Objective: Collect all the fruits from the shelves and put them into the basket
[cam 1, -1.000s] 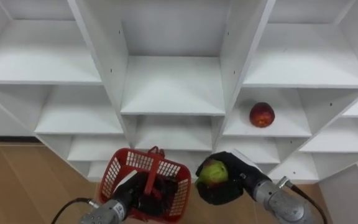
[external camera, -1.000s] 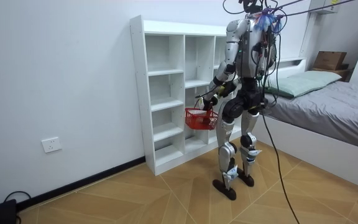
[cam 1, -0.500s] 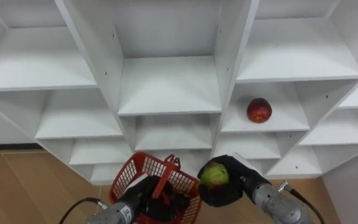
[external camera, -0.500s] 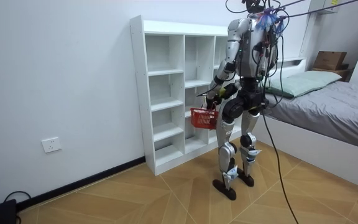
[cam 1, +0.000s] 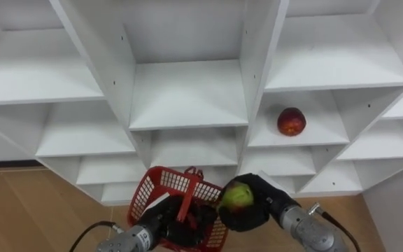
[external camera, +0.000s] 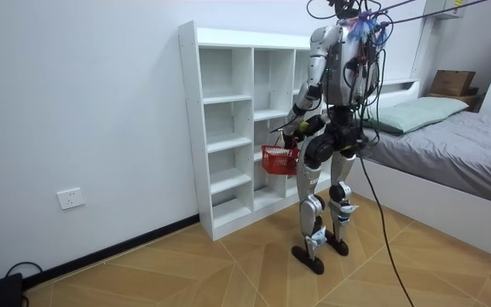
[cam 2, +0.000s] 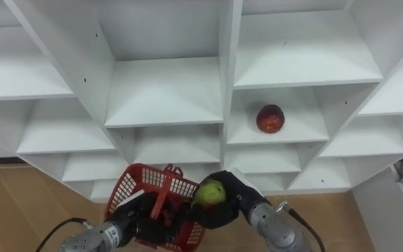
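White closet shelves (cam 1: 187, 91) rise over a wooden floor (cam 1: 26, 210). One red apple (cam 1: 291, 122) sits in a right-side cubby. The right robot hand (cam 1: 247, 213) cups a green apple (cam 1: 236, 196) just beside the red basket (cam 1: 166, 187), whose handle the left robot hand (cam 1: 161, 218) grips. Both fruits look firm, smooth and easily bruised, so they are best cupped around the middle.

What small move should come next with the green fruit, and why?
Probably shift the right robot hand slightly to its left, over the red basket: it grips the green fruit just beside the basket's right rim, and the left robot hand holds the basket by its handle.
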